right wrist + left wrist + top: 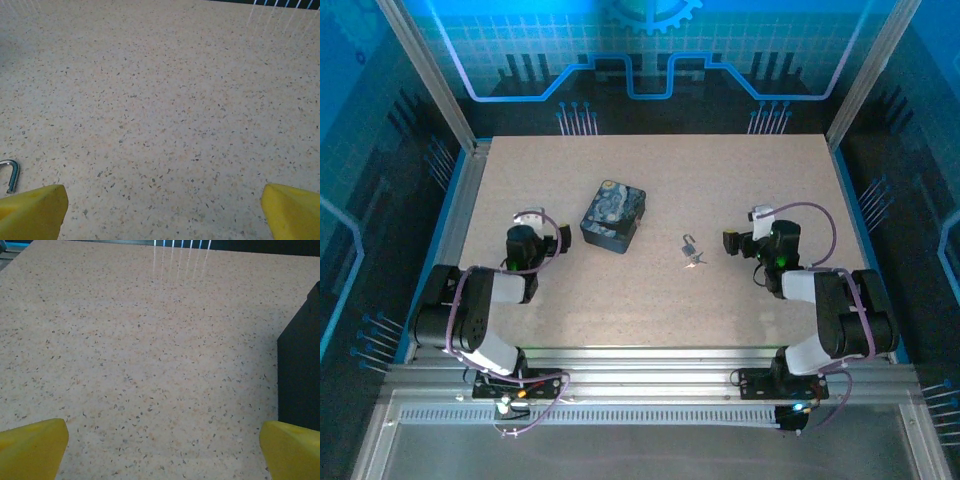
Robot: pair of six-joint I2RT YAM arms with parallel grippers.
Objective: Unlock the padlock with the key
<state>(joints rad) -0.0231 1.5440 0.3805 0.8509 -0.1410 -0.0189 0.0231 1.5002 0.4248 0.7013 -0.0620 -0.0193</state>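
One padlock (689, 244), one key (695, 259) just beside it, one blue box (613, 215) well apart. Left gripper (160, 452) and right gripper (160, 212) both spread, empty.

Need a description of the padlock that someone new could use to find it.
On the speckled beige table, find the dark blue box left of centre. To its right, between it and the right gripper, lies the padlock: tiny and silvery, with a thin shackle loop, unlike the key beside it.

A speckled beige tabletop (740, 190) sits inside a metal-framed enclosure, with silvery rails (650, 365) along the near edge and slanted posts (428, 75) at the back corners. The rear wall (740, 40) glows blue — printed with grid and circuit lines.
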